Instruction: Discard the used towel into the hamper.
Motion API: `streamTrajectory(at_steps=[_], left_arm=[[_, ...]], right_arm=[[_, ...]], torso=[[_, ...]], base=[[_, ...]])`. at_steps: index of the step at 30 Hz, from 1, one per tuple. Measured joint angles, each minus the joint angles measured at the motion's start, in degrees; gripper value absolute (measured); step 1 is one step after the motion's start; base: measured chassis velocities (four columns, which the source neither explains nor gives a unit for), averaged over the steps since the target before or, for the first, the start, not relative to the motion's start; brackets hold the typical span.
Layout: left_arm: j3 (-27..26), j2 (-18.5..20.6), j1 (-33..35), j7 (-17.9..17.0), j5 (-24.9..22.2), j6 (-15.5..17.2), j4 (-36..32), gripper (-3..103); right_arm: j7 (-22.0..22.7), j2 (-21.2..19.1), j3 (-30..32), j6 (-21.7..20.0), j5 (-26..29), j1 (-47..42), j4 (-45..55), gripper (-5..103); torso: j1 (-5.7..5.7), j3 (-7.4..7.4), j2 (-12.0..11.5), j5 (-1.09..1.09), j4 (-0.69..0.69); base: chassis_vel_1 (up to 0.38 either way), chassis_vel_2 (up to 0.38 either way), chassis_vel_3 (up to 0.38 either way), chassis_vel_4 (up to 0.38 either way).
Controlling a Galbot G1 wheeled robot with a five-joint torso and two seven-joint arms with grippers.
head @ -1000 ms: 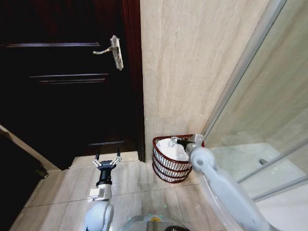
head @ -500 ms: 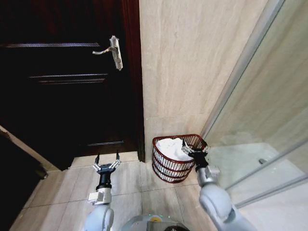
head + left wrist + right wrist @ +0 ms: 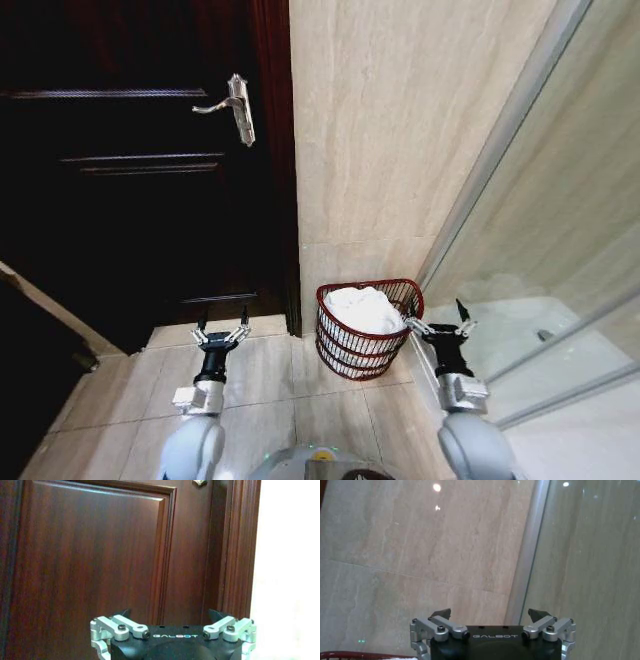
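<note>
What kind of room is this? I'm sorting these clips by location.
Most likely a bathroom: a glass shower enclosure, tiled walls, and a hamper holding a white towel beside the door.

So the floor (image 3: 270, 385) here is pale beige tile with thin grout lines, running up to the dark wooden door and the tiled wall. Sitting straight on it — tucked in the corner by the wall and the glass shower screen — is the hamper (image 3: 362, 340), upright, white towel (image 3: 362, 305) heaped inside.
</note>
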Motion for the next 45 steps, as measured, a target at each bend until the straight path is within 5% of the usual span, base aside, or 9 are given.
streamTrajectory(at_steps=[5,10,29,45], left_arm=[[-0.5,4.7,-1.1,-0.1,-2.8,5.1,-2.8,100],[-0.6,5.0,-1.9,-1.2,-2.6,6.9,-3.3,100],[-0.1,0.9,-1.5,-1.8,1.2,7.2,-3.1,100],[0.8,0.0,-1.7,-2.3,3.0,5.0,-3.1,100]], right_arm=[[-2.8,2.0,2.0,-1.4,2.6,-1.7,1.7,100],[-5.1,3.8,4.0,-1.4,3.5,-4.0,3.4,100],[-3.5,0.1,3.8,-3.7,8.6,-5.9,6.8,100],[-3.5,0.3,4.8,-0.5,9.0,-7.3,4.9,100]], torso=[[0.00,0.00,0.0,0.00,-0.01],[0.00,0.00,0.0,0.01,-0.02],[0.01,0.00,0.0,0.01,-0.01],[0.01,0.00,0.0,0.01,-0.02]], base=[[0.000,0.000,0.000,0.000],[0.000,0.000,0.000,0.000],[0.021,-0.020,-0.022,0.018],[0.056,-0.009,-0.011,0.047]])
